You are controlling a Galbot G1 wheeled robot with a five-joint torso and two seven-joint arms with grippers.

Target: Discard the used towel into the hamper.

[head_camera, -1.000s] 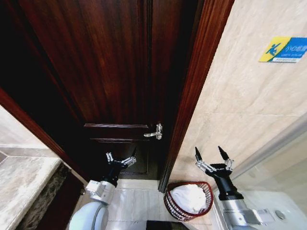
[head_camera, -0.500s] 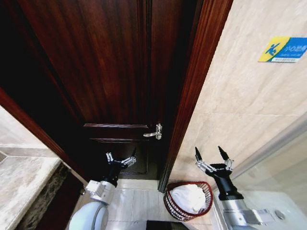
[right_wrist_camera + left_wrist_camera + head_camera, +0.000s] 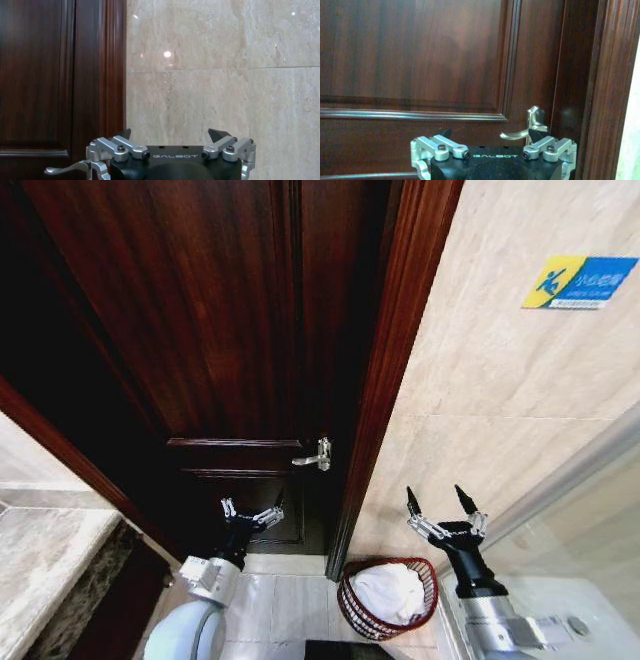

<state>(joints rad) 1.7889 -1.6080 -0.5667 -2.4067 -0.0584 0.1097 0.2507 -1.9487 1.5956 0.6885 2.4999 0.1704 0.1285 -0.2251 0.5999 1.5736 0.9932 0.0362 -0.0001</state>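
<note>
Hamper [image 3: 386, 598] on the floor beside the door frame [image 3: 392, 370], white towel [image 3: 387, 592] inside, right gripper [image 3: 440, 502] above it, fingers spread, empty, left gripper [image 3: 251, 508] likewise, facing the door handle [image 3: 312, 457]

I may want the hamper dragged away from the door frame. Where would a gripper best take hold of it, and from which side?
Probably the hamper's flared rim, from above on the side nearest the open right gripper. The white towel fills the middle, so the thin-barred edge is the free part to pinch.
</note>
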